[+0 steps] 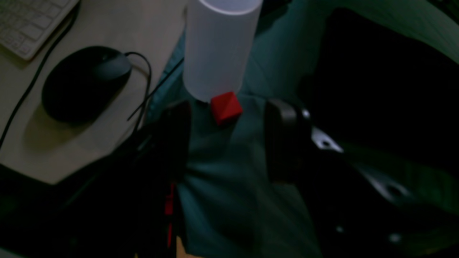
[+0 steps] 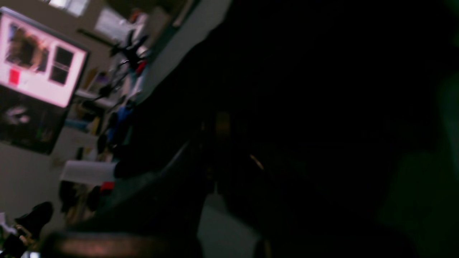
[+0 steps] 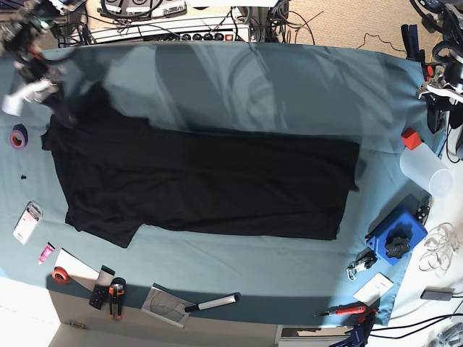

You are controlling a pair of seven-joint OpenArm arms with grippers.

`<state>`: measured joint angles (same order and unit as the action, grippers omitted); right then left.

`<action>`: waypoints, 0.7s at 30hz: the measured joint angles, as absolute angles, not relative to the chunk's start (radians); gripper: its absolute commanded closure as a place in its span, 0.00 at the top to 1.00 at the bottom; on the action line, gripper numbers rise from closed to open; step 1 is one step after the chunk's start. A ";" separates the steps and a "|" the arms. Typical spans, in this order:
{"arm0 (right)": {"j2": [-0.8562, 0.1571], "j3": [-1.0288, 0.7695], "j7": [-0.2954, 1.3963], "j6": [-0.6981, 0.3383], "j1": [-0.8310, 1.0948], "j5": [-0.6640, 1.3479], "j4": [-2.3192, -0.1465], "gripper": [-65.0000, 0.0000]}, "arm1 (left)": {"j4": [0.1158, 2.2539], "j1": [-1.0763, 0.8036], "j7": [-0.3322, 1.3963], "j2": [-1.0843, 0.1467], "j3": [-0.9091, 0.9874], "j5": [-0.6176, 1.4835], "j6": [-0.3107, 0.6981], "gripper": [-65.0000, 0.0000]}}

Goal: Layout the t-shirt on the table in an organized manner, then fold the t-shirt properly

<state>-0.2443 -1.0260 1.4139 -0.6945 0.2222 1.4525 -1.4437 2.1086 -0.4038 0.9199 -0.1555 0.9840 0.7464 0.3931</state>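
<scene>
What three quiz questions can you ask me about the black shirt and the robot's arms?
1. True or false: the t-shirt is folded into a small square.
2. Pick one: what stands right next to the red cube?
A. a pale plastic cup
B. a purple tape roll
C. a blue box
3. Fill the gap: the left arm's fingers are ___, with nothing between them.

Key:
1. False. It lies spread out on the table.
2. A.
3. Open.
</scene>
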 measured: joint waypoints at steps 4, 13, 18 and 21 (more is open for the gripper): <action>-0.244 -1.035 1.413 -0.694 0.212 1.449 -1.444 0.00 | 2.109 -0.404 0.920 -0.156 0.984 0.746 0.393 0.51; -0.245 -0.906 1.416 -0.697 0.068 1.443 -1.444 0.00 | 2.109 -0.404 0.920 -0.156 0.984 0.746 0.393 0.51; -0.246 -0.894 1.414 -0.698 -0.014 1.271 -1.444 0.00 | 2.109 -0.404 0.920 -0.156 0.984 0.746 0.393 0.51; -0.245 -0.894 1.391 -0.697 -0.030 1.123 -1.444 0.00 | 2.109 -0.404 0.920 -0.156 0.984 0.746 0.393 0.51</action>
